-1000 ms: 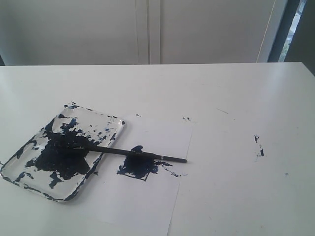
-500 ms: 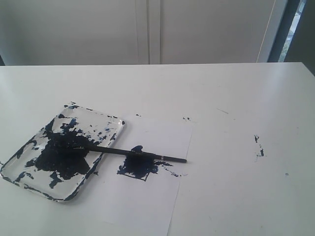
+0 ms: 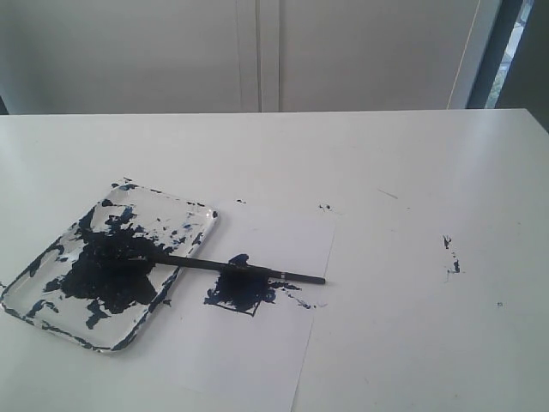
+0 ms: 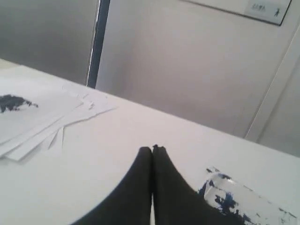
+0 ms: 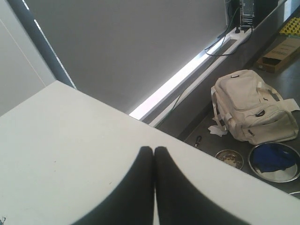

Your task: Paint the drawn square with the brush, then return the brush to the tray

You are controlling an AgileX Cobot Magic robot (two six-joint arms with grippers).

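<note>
The black brush lies with its dark tip in the paint-smeared clear tray and its handle stretched over the white paper. Under the handle is the drawn square, filled with dark blue paint. Neither arm shows in the exterior view. In the left wrist view my left gripper is shut with nothing in it, above the white table beside a corner of the tray. My right gripper is shut and holds nothing, over the table near its edge.
Small paint specks mark the table on the right. A loose stack of paper sheets lies in the left wrist view. Beyond the table edge, on the floor, are a beige backpack and metal bowls.
</note>
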